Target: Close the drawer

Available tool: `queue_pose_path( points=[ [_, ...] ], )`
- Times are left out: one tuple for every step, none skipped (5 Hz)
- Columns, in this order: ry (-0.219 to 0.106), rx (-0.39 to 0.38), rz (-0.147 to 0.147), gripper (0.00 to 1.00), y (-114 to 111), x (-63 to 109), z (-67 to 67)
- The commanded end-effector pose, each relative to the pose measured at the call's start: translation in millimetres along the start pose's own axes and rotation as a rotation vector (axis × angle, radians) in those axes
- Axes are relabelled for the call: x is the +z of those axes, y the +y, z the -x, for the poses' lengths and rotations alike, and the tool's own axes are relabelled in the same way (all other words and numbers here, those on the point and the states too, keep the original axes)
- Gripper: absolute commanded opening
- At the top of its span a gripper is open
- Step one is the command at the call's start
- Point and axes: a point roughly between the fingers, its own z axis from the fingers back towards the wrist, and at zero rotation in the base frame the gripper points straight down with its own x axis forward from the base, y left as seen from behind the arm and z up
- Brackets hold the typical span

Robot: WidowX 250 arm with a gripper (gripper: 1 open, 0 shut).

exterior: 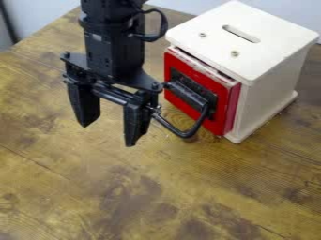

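The drawer (186, 73) has a red flat front and sits in a small cream-white box (251, 56) at the upper right. The red front stands out a little from the box face. Its large black looped wire handle (186, 114) juts toward the front left. My gripper (111, 116) is black and hangs just left of the drawer, its two fingers spread apart and pointing down at the table. The right fingertip (133, 128) is close beside the end of the handle loop. The gripper holds nothing.
The wooden table (150, 197) stretches across the front and left. The box top has one slot (239, 36). The table's far edge and a pale wall show at the upper left (25, 23).
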Motion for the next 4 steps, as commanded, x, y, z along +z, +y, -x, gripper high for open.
queue_pose_path(
  points=[
    [-0.163,-0.04,-0.007,1.0,4.4,-0.2,-8.6],
    [-0.254,0.026,-0.018,1.0,10.8,-5.9,-4.8],
    [-0.227,0.135,-0.018,1.0,11.9,3.6,-2.7],
    [-0.24,0.2,-0.012,1.0,12.9,3.3,-3.6]
  ],
)
